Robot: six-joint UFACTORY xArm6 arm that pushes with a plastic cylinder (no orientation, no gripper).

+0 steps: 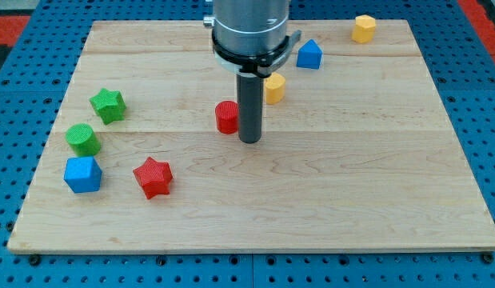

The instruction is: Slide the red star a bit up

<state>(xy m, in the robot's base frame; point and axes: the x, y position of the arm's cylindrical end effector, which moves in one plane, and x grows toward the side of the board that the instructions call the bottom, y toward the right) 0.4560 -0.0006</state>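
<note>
The red star (153, 177) lies on the wooden board (351, 176) at the lower left. My tip (249, 141) is at the board's middle, well to the right of and above the star. It stands right next to a red cylinder (226, 117), just at that block's right side. The rod hangs from the arm's grey body at the view's top centre.
A blue cube (81, 174) sits left of the red star, a green cylinder (83, 138) and a green star (108, 105) above it. A yellow block (274, 87) and a blue block (309, 54) lie right of the rod, another yellow block (363, 28) at the top right.
</note>
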